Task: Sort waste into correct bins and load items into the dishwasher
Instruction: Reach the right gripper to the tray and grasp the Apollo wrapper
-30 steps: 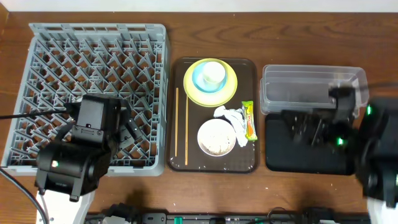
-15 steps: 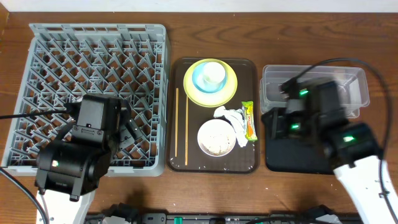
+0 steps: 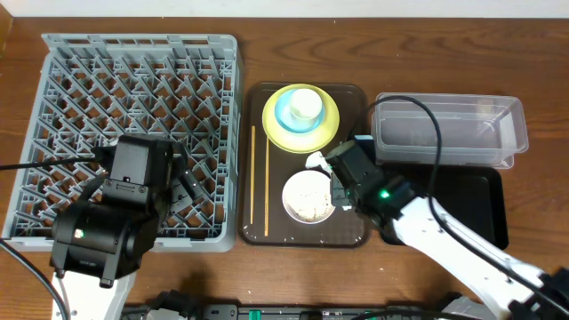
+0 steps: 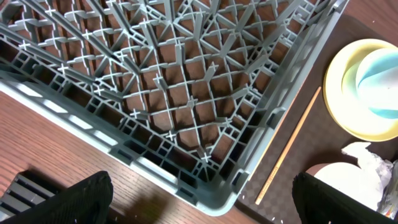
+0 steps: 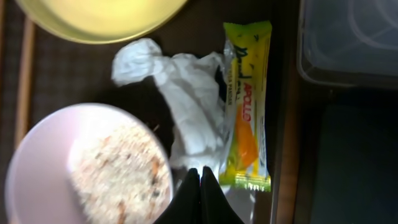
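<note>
Wooden table (image 3: 267,25), brown tray (image 3: 302,238) at centre; the right gripper (image 5: 200,183), jaws pinched together on nothing, hovers over the tissue (image 5: 189,106) and wrapper (image 5: 247,106) at the tray's right edge. The left gripper (image 4: 202,190) gapes left of the tray. Waste-sorting looks barely begun; the right gripper likely must open before grasping the tissue.

Dish rack (image 3: 133,98): far and middle cells open from above. The left arm (image 3: 111,222) hangs over its near right part. Left gripper (image 4: 205,202) has its jaws spread wide, high over the rack's near right cells.

Serving tray (image 3: 360,236): narrow bare lane between the chopsticks (image 3: 253,178) and the yellow plate (image 3: 274,129) and white bowl (image 3: 302,200).

Tray's right side is tight. Tissue (image 5: 186,93) touches the snack wrapper (image 5: 249,106), with the bowl just beside. Right gripper (image 5: 200,177), tips together, sits over the tissue's near end.

Right arm (image 3: 444,240) crosses the left part of the black tray (image 3: 484,200). Clear tub (image 3: 444,133) is uncovered from above.
</note>
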`<state>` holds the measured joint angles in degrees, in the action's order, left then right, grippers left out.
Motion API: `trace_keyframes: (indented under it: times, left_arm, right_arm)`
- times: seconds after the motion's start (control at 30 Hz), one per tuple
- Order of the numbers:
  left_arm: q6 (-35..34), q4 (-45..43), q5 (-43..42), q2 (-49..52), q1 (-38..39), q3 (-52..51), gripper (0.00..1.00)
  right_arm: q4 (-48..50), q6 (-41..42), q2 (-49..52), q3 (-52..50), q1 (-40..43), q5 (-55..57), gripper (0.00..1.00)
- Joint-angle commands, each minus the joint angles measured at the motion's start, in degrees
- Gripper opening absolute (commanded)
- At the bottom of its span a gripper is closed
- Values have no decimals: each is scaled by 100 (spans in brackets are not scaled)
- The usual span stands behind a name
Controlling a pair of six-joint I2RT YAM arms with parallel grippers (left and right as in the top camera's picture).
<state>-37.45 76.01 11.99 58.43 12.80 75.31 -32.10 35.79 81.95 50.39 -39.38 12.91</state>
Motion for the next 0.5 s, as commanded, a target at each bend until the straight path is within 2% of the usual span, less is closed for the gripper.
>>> trace_keyframes:
  times: [0.0,0.17,0.37,0.47]
  left_arm:
    - [28,7,52,-4,-35,31,93]
    - [28,7,52,-4,-35,31,93]
    - [28,7,52,-4,-35,31,93]
    - [28,7,52,-4,-35,31,93]
  right_arm:
    - [223,151,579,-31,-44,306,1]
    - [531,144,1088,-31,-44,-474,1]
    - [595,136,1235,-31,-46,-1290,1]
    - [824,-529,1235,-31,-46,-2085,1]
